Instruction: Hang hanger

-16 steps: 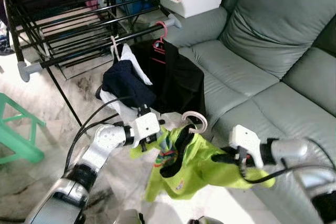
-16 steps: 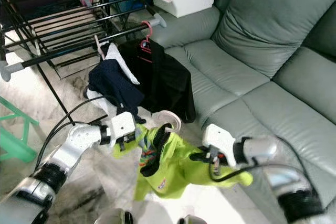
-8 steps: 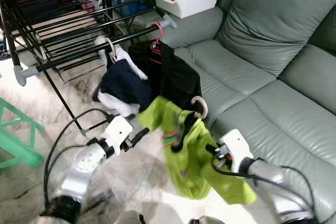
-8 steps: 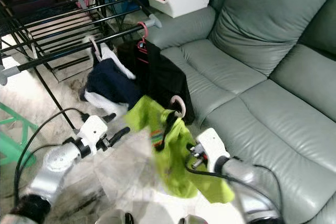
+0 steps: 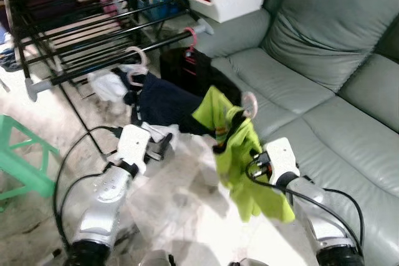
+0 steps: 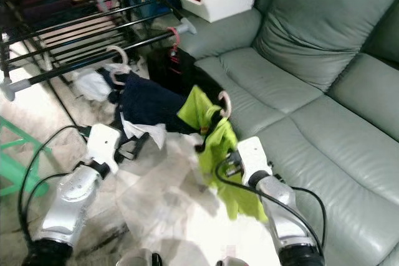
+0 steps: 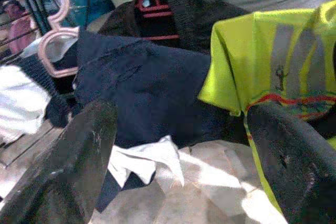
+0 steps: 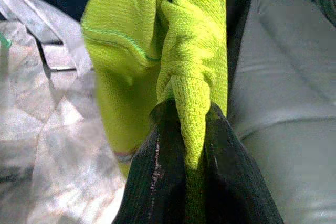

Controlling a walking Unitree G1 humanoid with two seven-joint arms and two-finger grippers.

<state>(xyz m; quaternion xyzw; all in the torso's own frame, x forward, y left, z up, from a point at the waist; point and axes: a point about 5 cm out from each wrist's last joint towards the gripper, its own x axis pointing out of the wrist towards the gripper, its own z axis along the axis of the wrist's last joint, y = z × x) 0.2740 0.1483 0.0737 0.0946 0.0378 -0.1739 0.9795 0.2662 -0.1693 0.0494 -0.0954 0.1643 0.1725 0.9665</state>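
Here, right gripper (image 8: 191,145) jaws pinch green shirt (image 5: 240,147); hanger (image 5: 248,105) seemingly above.

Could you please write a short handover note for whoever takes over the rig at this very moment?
Right end effector: shut on the lime-green shirt, holding it up on its hanger; the hanger's pale hook is free in the air, short of the rack.
Left end effector: open, holding nothing, near the navy garment.
Drying rack bar: already carries a pink hanger and a red hanger with a black garment.
Done: shirt lifted. Left: hook its hanger over the bar and let go.
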